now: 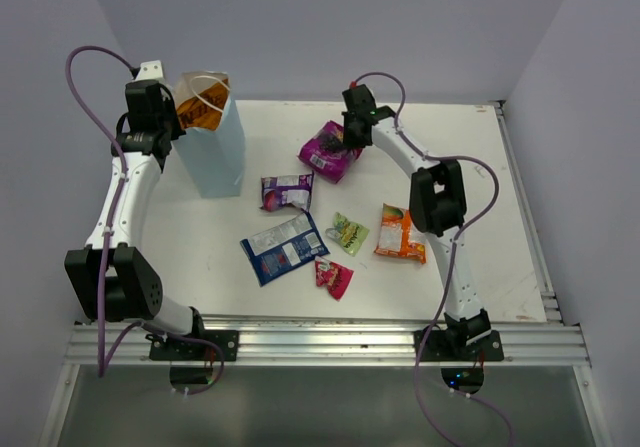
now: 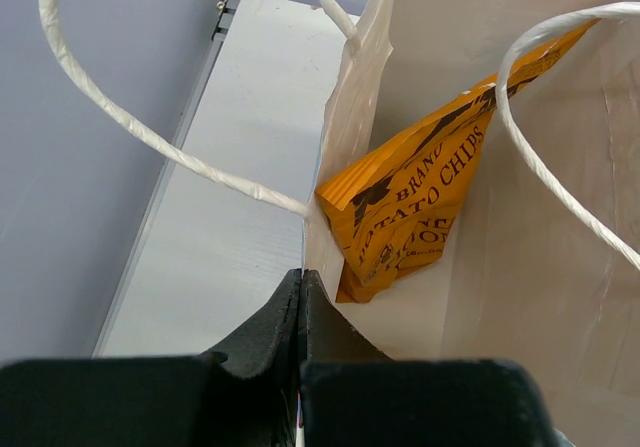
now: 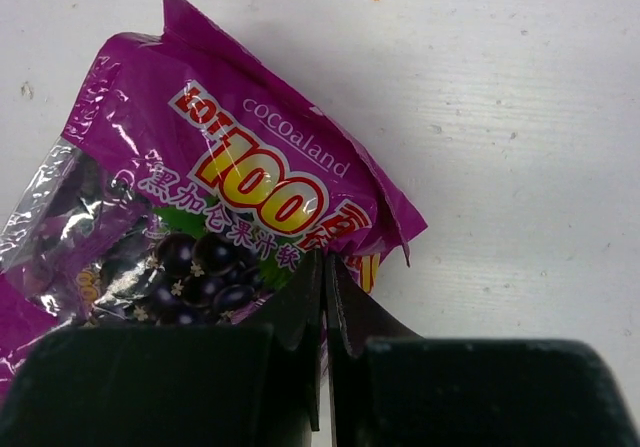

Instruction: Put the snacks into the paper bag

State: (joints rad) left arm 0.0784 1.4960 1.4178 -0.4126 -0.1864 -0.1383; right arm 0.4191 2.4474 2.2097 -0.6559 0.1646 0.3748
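- the right pincer (image 3: 323, 297) is pinched tight on the near edge of the magenta packet (image 3: 230, 187), with only a thin fold of foil between its tips. the packet lies flat on the table (image 3: 520, 117), spreading away from the tips and to their left.
- that bite looks shallow and close to one corner, so i'd guess the slick foil could slide out on the lift, or the packet could swing and hang crooked.
- well off to that pincer's left stands the paper bag (image 1: 215, 157). the left pincer (image 2: 302, 302) is clamped shut on its rim and seems to hold the mouth open, with the orange chip packet (image 2: 410, 207) leaning inside just beyond its tips.
- a string handle (image 2: 150, 135) loops out beside the mouth; a dangling packet might snag it, or land on the rim and tip out.
- if the right arm knocks the bag's wall, the bag could fold or pull free of the left pincer.
- nearer the arm bases than the right pincer lie the purple packet (image 1: 287, 192), the blue-and-white packet (image 1: 285, 247), the green-yellow packet (image 1: 350, 233), the red packet (image 1: 334, 277) and the orange-and-white packet (image 1: 400, 233); a low carry could sweep the purple one.
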